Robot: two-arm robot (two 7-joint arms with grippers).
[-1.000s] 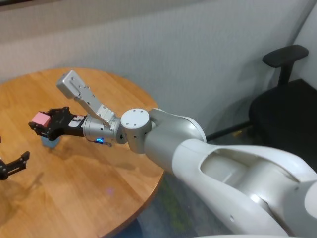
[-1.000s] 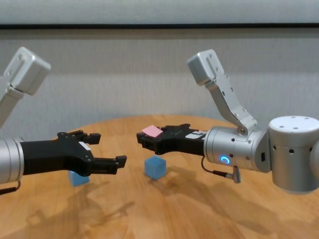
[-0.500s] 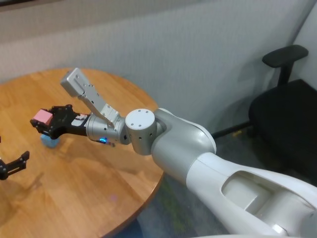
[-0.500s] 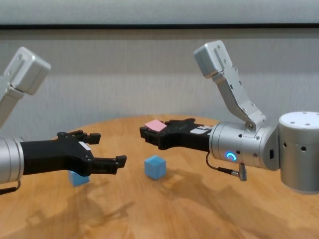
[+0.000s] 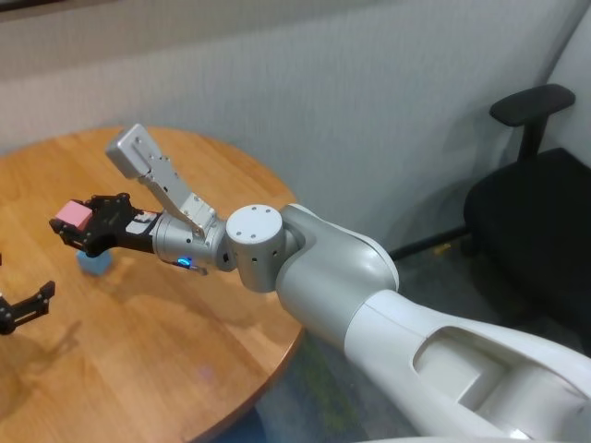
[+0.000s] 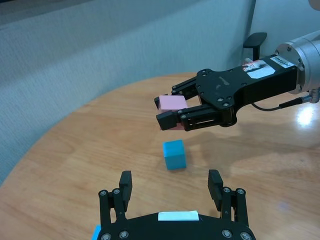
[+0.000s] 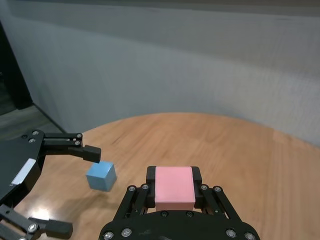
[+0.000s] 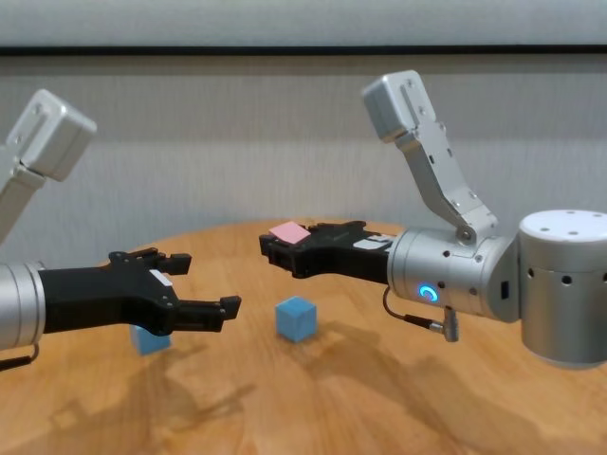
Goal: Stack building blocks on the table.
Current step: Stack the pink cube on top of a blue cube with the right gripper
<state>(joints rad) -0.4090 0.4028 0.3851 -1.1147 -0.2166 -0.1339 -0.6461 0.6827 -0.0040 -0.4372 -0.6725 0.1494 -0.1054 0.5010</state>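
Observation:
My right gripper point(image 8: 280, 248) is shut on the pink block point(image 8: 287, 231) and holds it in the air above one light blue block point(image 8: 296, 318) that stands on the round wooden table point(image 8: 379, 398). The left wrist view shows the pink block point(image 6: 172, 104) a clear gap above that blue block point(image 6: 175, 154) and slightly to one side. My left gripper point(image 8: 204, 282) is open and empty, hovering over the table. The second light blue block point(image 8: 150, 338) sits partly hidden behind it, and it also shows in the right wrist view point(image 7: 101, 175).
A black office chair point(image 5: 536, 185) stands on the floor to the right, off the table. A grey wall runs behind the table. The table's rounded edge point(image 5: 286, 351) lies under my right arm.
My right gripper has lifted the pink block slightly and shifted it a little to the left over the blue block. The left arm has not moved.

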